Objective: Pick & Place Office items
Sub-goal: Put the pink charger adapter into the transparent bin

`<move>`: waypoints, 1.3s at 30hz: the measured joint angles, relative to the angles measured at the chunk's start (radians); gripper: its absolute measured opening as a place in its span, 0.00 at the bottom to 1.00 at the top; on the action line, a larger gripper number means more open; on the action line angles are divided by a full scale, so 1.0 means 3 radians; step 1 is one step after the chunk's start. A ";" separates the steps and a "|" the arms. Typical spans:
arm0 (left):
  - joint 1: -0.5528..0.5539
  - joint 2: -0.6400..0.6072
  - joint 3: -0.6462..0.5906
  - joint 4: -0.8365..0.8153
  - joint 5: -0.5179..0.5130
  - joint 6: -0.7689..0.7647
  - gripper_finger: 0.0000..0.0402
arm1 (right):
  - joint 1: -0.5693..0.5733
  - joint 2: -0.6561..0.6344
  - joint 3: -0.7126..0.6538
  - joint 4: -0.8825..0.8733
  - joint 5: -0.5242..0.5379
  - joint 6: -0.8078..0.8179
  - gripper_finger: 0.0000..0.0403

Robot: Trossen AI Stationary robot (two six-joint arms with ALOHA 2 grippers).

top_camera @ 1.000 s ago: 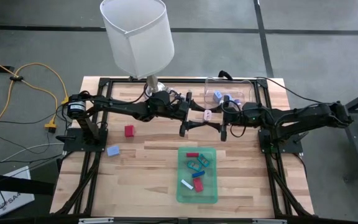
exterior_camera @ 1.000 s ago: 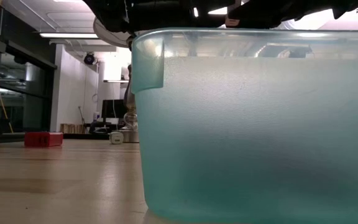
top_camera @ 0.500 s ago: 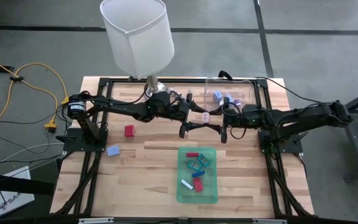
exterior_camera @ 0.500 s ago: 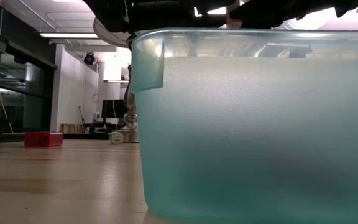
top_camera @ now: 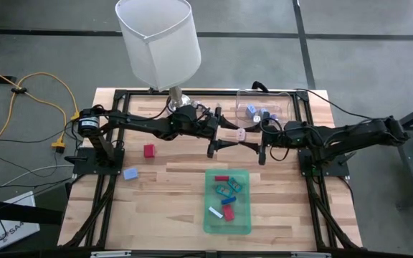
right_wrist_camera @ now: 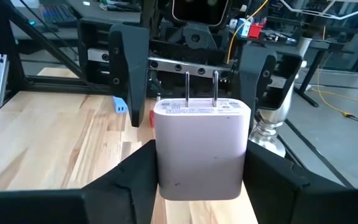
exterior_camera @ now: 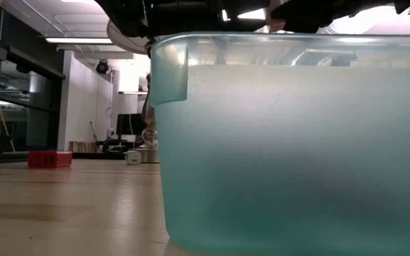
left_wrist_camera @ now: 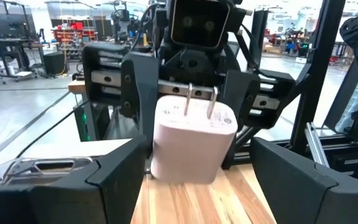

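Right tool [top_camera: 262,149] has pulled back slightly, fingers against the pink plug block [top_camera: 241,133], which hangs above the table; left tool [top_camera: 214,147] gapes open, so a handover seems done.

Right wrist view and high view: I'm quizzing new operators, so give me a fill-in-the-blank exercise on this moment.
The pale pink rectangular plug block has ___ metal prongs. The right gripper grips its sides, and its prongs point ___. The left gripper stands ___ around it.
Missing: two; up; open.
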 joint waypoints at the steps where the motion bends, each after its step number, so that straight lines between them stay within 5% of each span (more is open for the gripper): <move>1: 0.0000 0.0000 0.0000 -0.0008 0.0000 -0.0001 0.69 | 0.0008 -0.0023 0.0000 -0.0027 0.0001 0.0000 0.45; 7: 0.0000 0.0000 0.0000 -0.0003 0.0000 0.0001 0.69 | 0.0105 -0.0192 0.0000 -0.0058 0.0021 0.0005 0.45; 15: 0.0000 0.0000 0.0000 -0.0018 0.0001 0.0001 0.69 | 0.0092 -0.0354 0.0000 -0.0159 0.0549 -0.0022 0.45; 24: -0.0006 0.0000 0.0000 -0.0030 0.0004 -0.0049 0.69 | -0.0473 -0.0253 -0.0004 -0.0267 0.1115 -0.0020 0.46; 30: -0.0008 -0.0001 0.0000 -0.0029 0.0005 -0.0053 0.69 | -0.1121 -0.0044 -0.0004 -0.0355 0.1049 0.0004 0.46; 39: -0.0008 -0.0001 0.0000 -0.0030 0.0005 -0.0060 0.69 | -0.2088 0.0471 -0.0004 -0.0563 0.0383 0.0453 0.47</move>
